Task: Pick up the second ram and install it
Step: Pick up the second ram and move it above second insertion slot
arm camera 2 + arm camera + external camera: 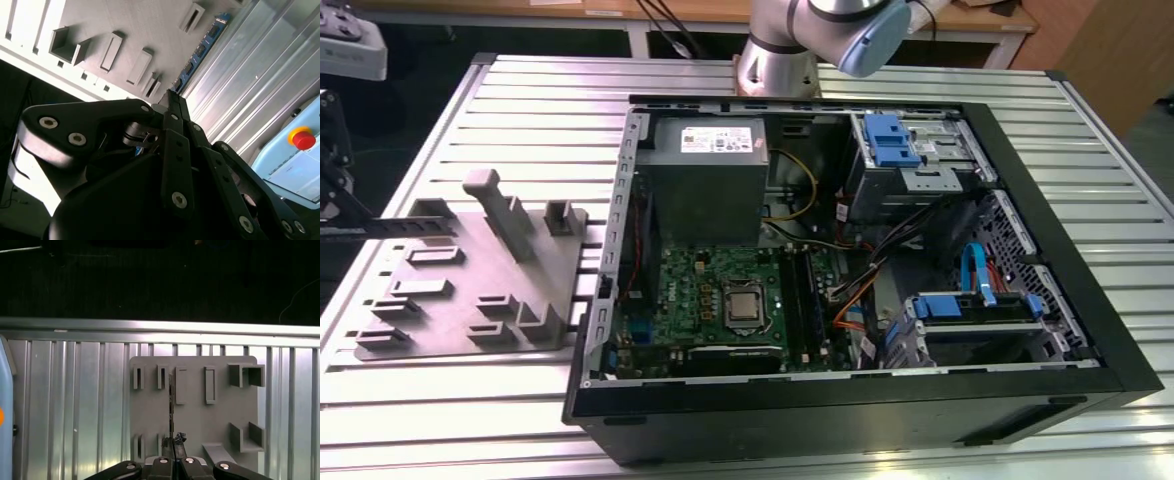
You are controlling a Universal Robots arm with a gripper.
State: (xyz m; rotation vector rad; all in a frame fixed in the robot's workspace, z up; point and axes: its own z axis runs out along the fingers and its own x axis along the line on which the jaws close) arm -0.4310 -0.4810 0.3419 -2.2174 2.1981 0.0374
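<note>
The memory stick [200, 52] sits pinched in my gripper [171, 100], fingers pressed tight on it, over the grey tray [150, 415] on the table [75, 405], so pickup looks done, while fitting it into the computer [854, 395] is left.

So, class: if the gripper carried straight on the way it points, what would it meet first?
Most likely the grey holder tray directly ahead of the gripper; the gap between them is unclear.
</note>
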